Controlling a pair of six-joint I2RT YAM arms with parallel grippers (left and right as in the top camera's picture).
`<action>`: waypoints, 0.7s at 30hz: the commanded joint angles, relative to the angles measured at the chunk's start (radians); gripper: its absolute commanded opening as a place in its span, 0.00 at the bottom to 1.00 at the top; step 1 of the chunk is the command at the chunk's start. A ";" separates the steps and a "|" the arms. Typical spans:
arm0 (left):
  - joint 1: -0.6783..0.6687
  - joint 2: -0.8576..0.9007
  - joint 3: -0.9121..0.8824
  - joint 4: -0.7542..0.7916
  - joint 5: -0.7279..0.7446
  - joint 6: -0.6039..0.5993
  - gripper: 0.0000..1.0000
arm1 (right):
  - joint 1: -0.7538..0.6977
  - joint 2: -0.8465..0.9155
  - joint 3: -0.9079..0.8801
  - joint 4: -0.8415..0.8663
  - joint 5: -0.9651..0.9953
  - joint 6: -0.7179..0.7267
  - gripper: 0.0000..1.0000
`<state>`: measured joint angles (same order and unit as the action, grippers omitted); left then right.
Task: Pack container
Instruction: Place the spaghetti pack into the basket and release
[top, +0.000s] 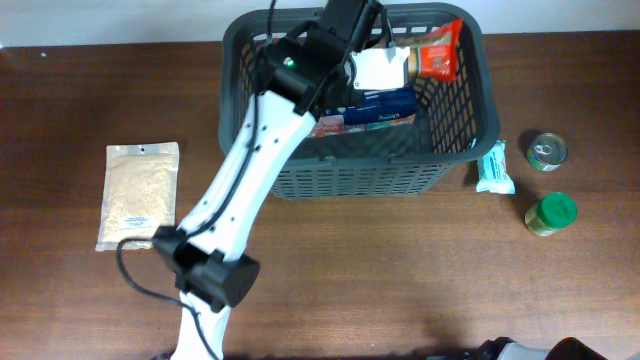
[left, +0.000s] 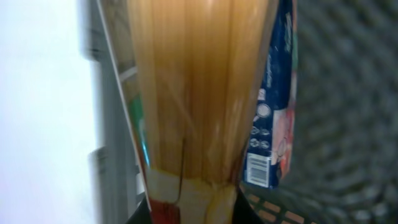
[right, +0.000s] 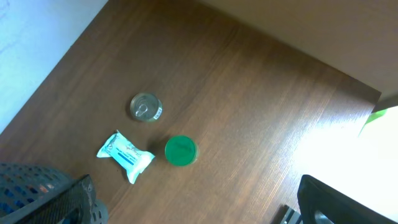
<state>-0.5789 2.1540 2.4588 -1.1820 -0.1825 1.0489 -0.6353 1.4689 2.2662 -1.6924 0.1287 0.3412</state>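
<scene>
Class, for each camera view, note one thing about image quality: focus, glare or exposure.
Overhead: sharp and evenly lit across the basket. Left wrist: the spaghetti pack is blurred, with a blown-out white area at left. Right wrist: the tin can and green-lidded jar are crisp, but glare washes out the table at right.

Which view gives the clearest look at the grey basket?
Overhead: the whole basket shows, with its rim, lattice walls and the groceries inside. The left wrist view shows only a blurred stretch of its wall behind a pasta packet. The right wrist view catches just one corner at the bottom left.
</scene>
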 joint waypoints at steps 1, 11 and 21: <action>0.029 -0.001 -0.041 0.055 -0.024 0.016 0.01 | -0.007 -0.005 0.001 -0.006 -0.007 0.011 0.99; 0.074 0.006 -0.254 0.202 0.016 0.008 0.45 | -0.006 -0.005 0.001 -0.006 -0.028 0.008 0.99; 0.074 -0.167 -0.253 0.231 0.017 -0.230 0.99 | -0.006 -0.003 0.001 -0.001 0.015 0.008 0.99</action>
<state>-0.5072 2.1296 2.1899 -0.9565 -0.1810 0.9230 -0.6353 1.4693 2.2662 -1.6924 0.1135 0.3408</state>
